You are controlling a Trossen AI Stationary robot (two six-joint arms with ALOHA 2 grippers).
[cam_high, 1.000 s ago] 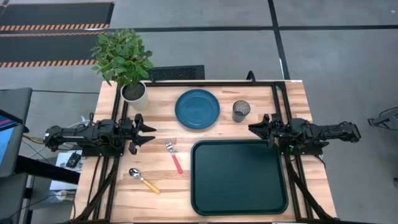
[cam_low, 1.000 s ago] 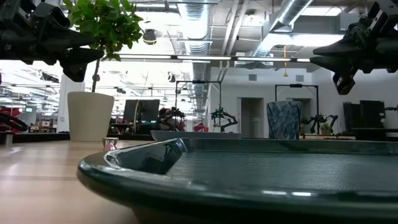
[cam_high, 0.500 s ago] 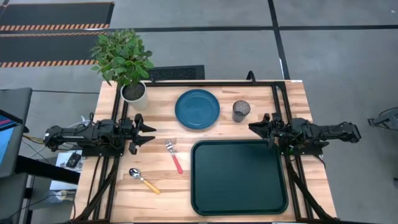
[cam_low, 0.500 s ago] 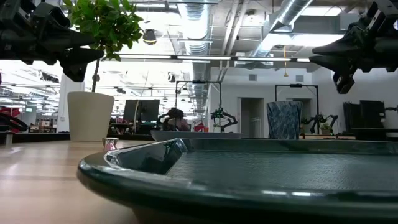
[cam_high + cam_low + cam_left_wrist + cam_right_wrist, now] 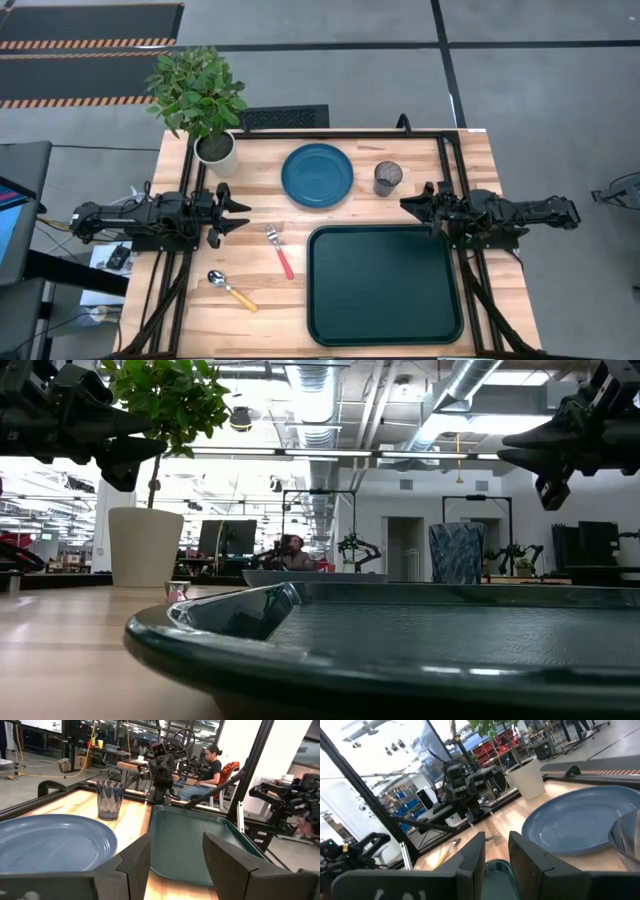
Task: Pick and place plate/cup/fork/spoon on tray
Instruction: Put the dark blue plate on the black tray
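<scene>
Tray [image 5: 385,285] near-right w/ nothing on it; plate [image 5: 317,175], cup [image 5: 387,177] far. Left gripper [image 5: 240,211], right gripper [image 5: 406,204] both hovering, jaws apart, holding nothing.

A light wooden table [image 5: 190,300] is seen bearing six things. The tray [image 5: 384,285] is laid near the right front. The plate [image 5: 317,175] and the cup [image 5: 387,178] are set behind it. The fork [image 5: 279,251] and the spoon [image 5: 231,290] are laid left of the tray. A potted plant [image 5: 213,147] is stood at the back left corner.

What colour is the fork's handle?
Red. The fork has silver tines and a red plastic handle, clearest in the high view.
</scene>
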